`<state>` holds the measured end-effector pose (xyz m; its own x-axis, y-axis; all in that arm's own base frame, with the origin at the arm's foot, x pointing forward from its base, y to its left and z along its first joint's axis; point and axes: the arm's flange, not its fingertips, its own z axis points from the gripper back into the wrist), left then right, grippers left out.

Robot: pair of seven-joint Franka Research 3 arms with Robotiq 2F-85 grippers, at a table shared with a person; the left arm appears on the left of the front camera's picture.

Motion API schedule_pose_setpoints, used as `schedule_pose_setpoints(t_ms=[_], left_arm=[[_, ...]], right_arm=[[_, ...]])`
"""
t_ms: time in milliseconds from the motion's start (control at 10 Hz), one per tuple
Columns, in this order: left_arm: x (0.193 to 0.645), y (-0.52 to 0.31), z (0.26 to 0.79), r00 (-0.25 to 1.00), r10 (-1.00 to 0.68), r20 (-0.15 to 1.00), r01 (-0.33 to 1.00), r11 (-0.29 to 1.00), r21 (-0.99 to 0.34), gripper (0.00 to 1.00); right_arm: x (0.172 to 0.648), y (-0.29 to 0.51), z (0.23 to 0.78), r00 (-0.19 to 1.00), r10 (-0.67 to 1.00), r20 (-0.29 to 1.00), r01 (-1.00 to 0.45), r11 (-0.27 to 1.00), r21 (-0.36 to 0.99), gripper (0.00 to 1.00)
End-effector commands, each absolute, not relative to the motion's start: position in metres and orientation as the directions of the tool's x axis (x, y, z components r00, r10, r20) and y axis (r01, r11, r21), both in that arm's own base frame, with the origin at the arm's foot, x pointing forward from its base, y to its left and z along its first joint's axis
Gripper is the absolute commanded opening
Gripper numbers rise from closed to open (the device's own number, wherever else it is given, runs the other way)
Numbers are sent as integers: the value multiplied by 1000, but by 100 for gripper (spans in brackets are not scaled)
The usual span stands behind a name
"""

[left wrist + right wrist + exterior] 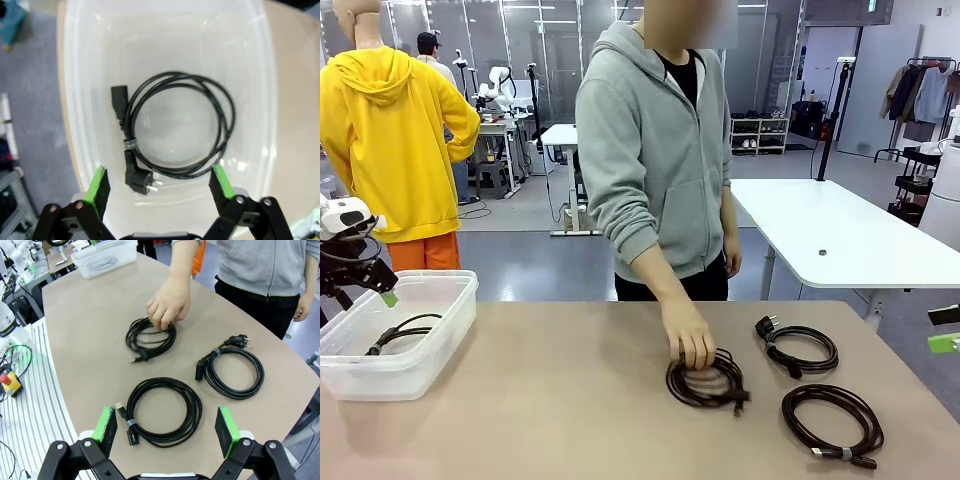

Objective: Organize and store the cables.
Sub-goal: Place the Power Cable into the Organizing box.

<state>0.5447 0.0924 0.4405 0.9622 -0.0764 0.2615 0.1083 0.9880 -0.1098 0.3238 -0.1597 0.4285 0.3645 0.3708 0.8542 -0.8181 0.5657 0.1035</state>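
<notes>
Three coiled black cables lie on the tan table at the right. The person's hand (692, 345) rests on the middle coil (706, 380), also seen as a coil (150, 336) in the right wrist view. A coil with a round plug (800, 350) lies farther right, and a banded coil (831, 421) sits nearest me. Another coiled cable (177, 131) lies inside the clear plastic bin (438, 325) at the left. My left gripper (159, 186) hangs open above that bin, holding nothing. My right gripper (167, 427) is open to the right of the banded coil (162, 411), apart from it.
The person in a grey hoodie (655, 150) stands at the far edge, one arm reaching over the table. The bin stands at the table's left edge. A white table (840, 235) stands behind on the right. The tan surface between bin and coils is bare.
</notes>
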Motion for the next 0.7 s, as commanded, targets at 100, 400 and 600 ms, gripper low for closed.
schedule_pose_setpoints(t_ms=[100, 400, 600], left_arm=[[466, 109, 500, 866, -214, 451, 334, 920, -205, 100], [381, 127, 511, 695, -321, 643, 560, 803, -205, 100], [335, 146, 518, 594, -391, 703, 705, 674, -221, 100]], right_arm=[[324, -160, 429, 342, 362, 867, -822, 562, 90, 100], [324, -160, 429, 342, 362, 867, -822, 562, 90, 100], [324, -160, 429, 342, 362, 867, -822, 562, 90, 100]])
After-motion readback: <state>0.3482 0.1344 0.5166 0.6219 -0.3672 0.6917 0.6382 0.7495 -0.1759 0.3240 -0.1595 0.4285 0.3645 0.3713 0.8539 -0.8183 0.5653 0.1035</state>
